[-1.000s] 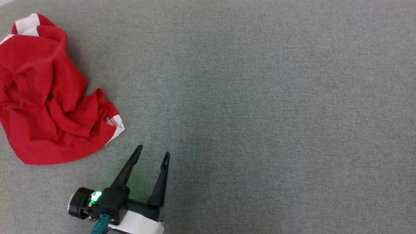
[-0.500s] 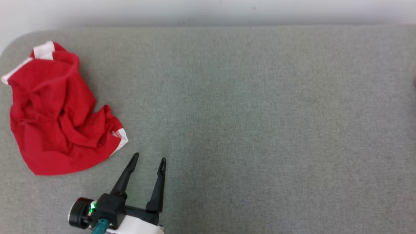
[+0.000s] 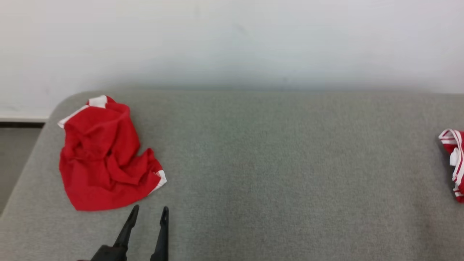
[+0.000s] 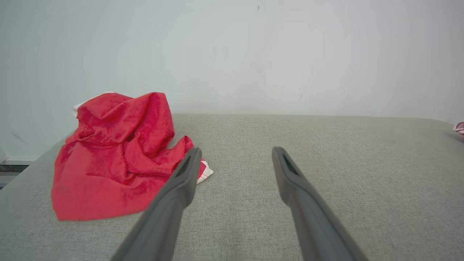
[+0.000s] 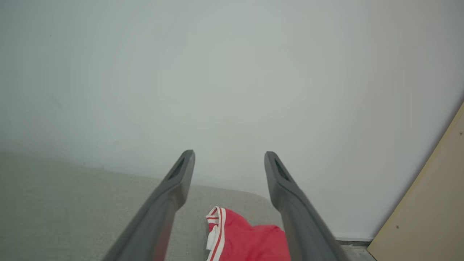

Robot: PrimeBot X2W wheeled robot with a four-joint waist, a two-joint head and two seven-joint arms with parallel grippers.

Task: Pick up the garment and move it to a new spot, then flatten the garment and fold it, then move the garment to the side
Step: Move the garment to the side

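Left fingers (image 3: 162, 232) spread, garment (image 3: 101, 163) beside, apparently apart

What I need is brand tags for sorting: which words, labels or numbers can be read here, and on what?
Red garment, white cuff: a tiny red print, too small to read.
Striped garment: no text visible.
No other words, numbers or signs can be read in these views.
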